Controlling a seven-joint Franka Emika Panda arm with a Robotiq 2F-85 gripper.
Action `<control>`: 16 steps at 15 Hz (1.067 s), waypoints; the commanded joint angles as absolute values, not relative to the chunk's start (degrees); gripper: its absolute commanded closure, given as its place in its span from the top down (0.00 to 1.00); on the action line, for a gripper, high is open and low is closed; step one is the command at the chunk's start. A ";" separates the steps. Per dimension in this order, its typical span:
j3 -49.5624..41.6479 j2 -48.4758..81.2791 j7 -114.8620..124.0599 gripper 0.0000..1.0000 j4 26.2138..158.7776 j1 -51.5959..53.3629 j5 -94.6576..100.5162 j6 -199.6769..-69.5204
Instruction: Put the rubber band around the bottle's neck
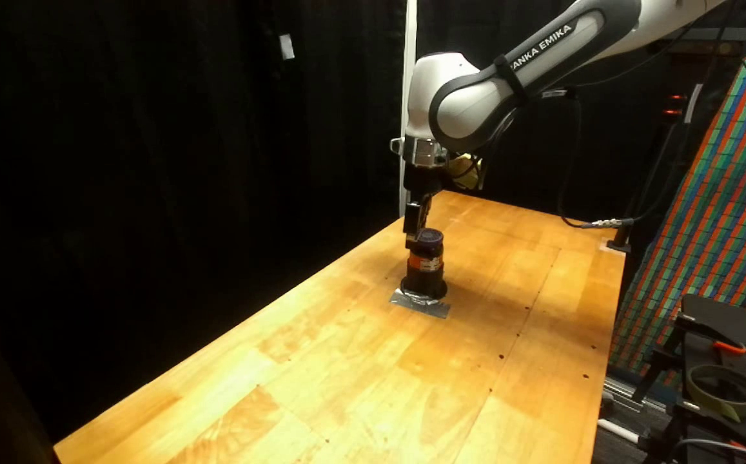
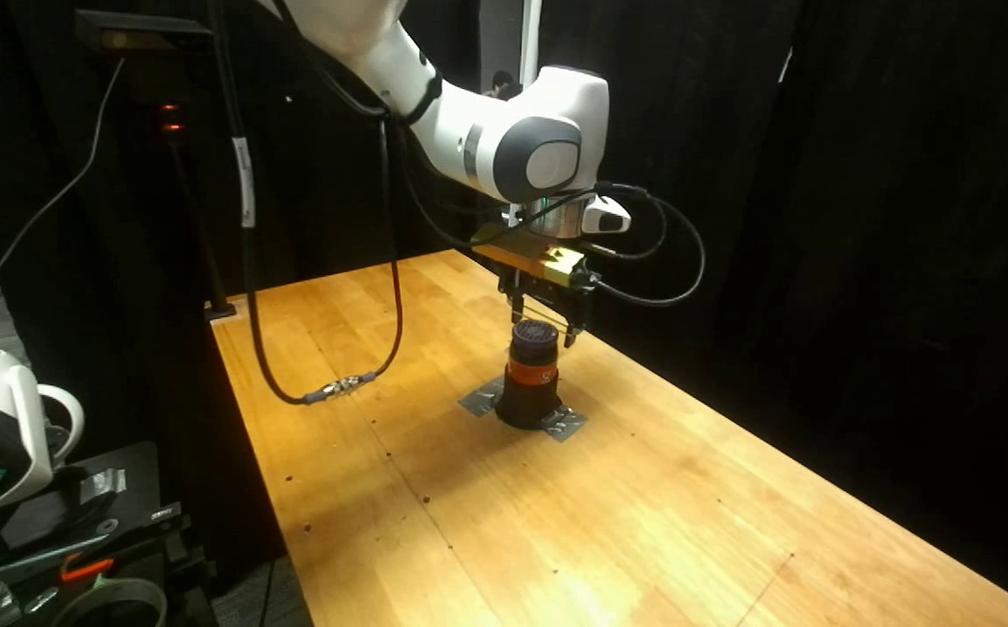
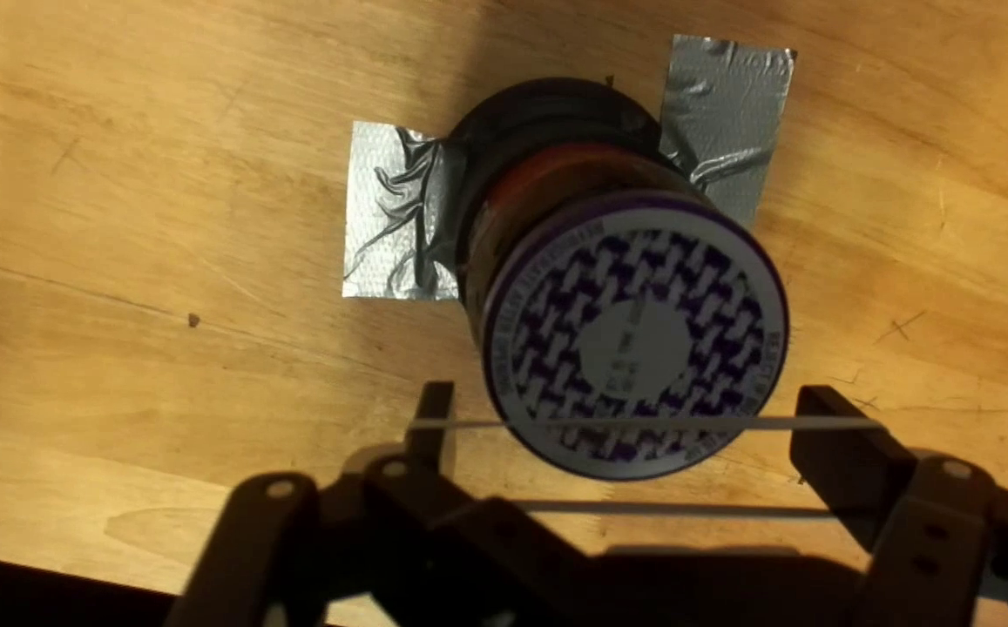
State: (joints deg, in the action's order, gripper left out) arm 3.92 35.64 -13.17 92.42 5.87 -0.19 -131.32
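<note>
Wrist view: bottle [image 3: 621, 300] seen from above, patterned purple-&-white lid [image 3: 639, 348] nearest. Under the bottle, a black base [image 3: 556, 104], w/ silver tape [image 3: 399, 218] on both sides running onto the table [image 3: 164, 418]. By the bottle's top, gripper [image 3: 621, 409], jaws spread wide, a finger [image 3: 848, 457] either side of the lid as seen here. A rubber band [image 3: 643, 423] is stretched btwn the two in 2 strands, approx parallel: one passes across the lid in this view, the other runs just past the bottle's edge. So the tool has the rubber band, held by stretch; whether it touches the bottle, can't tell.

In an exterior view, bottle [image 1: 425, 252] upright on its base, orange label [image 1: 427, 263] partway up. Arm [image 1: 540, 58] reaches in from upper R of the bottle, gripper pointing down, a finger overlapping the lid's L edge; contact unclear. Black curtain [image 1: 186, 161] beyond the bottle; well R of it, a ring-shaped item [image 1: 743, 407] on a dark shelf [image 1: 734, 316].

In an exterior view, bottle [image 2: 531, 370] upright, gripper just behind & above its lid, jaws apart, thin line of rubber band btwn them. Yellow part [image 2: 530, 252] on the arm, above the bottle. Hanging cable [image 2: 251, 287] w/ metal connector [image 2: 342, 387] L of the bottle, well apart.
</note>
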 commanded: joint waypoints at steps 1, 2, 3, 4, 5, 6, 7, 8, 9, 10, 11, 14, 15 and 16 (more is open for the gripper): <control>4.84 38.49 -12.29 1.00 88.21 5.41 0.43 -128.23; 4.85 38.86 -12.24 1.00 87.93 5.38 0.40 -127.93; 4.84 39.24 -12.21 1.00 87.55 5.37 0.38 -127.36; 4.87 39.56 -12.24 1.00 87.23 5.33 0.32 -127.02; 4.84 39.91 -12.11 1.00 86.80 5.36 0.32 -126.22; 4.85 40.22 -12.09 1.00 86.35 5.38 0.32 -125.38; 4.87 40.52 -12.15 1.00 85.91 5.44 0.39 -123.92; 4.84 40.71 -12.07 1.00 85.52 5.53 0.46 -122.58; 4.61 40.45 -11.73 1.00 85.75 5.90 0.95 -120.70; 4.39 40.03 -11.32 1.00 85.99 6.22 1.35 -119.04; 4.25 39.63 -10.91 1.00 86.26 6.46 1.67 -117.66; 4.22 38.32 -9.84 1.00 87.38 7.19 3.27 -113.65; 4.49 37.84 -10.07 1.00 88.09 7.23 3.53 -112.59; 4.55 37.63 -10.07 1.00 88.34 7.35 3.92 -111.83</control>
State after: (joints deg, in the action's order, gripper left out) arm 4.02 39.14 -11.61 86.75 6.58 2.85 -116.82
